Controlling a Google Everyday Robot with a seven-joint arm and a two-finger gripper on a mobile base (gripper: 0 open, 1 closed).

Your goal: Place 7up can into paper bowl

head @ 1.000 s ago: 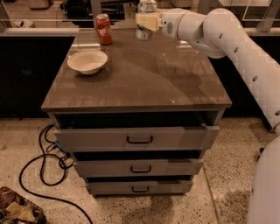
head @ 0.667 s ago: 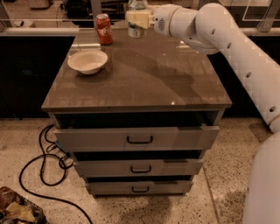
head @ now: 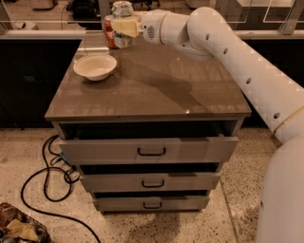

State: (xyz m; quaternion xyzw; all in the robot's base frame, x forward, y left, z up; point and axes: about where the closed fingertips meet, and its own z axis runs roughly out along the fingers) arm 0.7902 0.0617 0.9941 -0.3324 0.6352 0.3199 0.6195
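hand clamped on can, upright, aloft over counter top | bowl lies picture-left, nearer camera, lower | likely next: carry over bowl, lower

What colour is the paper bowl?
Off-white paper bowl, camera view; the gripper holds the 7up can behind it.

Grey three-drawer cabinet, speckled terrazzo floor, black cable left.

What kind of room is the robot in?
Probably an office or lab: a grey drawer cabinet, loose cables on speckled floor. The gripper holds the 7up can over the cabinet's top.
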